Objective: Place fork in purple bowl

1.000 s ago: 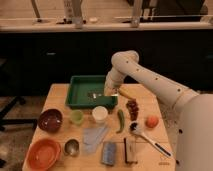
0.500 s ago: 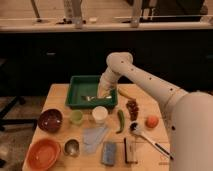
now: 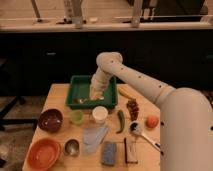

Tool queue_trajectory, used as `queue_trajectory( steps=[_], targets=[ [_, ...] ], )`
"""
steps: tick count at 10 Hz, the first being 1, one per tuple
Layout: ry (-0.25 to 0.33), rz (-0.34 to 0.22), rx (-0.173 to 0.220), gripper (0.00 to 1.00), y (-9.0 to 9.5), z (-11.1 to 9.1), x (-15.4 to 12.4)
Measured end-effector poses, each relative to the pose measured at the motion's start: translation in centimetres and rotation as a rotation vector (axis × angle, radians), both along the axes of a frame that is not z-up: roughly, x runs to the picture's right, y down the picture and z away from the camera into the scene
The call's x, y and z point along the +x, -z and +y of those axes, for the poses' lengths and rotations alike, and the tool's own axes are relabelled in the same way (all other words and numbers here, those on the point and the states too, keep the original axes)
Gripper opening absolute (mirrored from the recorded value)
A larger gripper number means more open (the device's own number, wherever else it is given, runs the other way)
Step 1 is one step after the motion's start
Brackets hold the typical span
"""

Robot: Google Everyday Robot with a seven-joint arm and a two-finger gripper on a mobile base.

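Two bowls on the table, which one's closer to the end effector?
The purple bowl, at the table's left edge. The orange bowl sits nearer the front corner, farther away. The end effector, shut, is above the green tray.

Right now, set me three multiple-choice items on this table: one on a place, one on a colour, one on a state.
1. Where is the gripper?
A. over the green tray
B. over the orange bowl
C. beside the tomato

2. What colour is the bowl at the table's left edge, in front of the tray?
A. white
B. dark purple
C. yellow

3. How do the gripper's fingers stand?
A. wide open
B. shut
C. gone from view

Answers:
1 A, the arm reaches over the tray.
2 B, the purple bowl sits left of the small green cup.
3 B, the fingers are closed together on the fork, above the tray.
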State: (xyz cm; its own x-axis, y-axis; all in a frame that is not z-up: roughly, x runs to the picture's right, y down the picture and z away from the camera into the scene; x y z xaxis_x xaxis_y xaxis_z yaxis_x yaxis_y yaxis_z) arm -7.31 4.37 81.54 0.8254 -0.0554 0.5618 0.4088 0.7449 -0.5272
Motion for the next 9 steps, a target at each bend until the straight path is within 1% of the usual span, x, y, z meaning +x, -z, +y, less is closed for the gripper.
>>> queue_trajectory(
  steps=[2, 9],
  targets=[
    [0.024, -0.024, -0.003, 0.00, -0.04, 0.30, -1.78],
    [0.021, -0.022, -0.005, 0.00, -0.11, 0.33, -1.57]
  ],
)
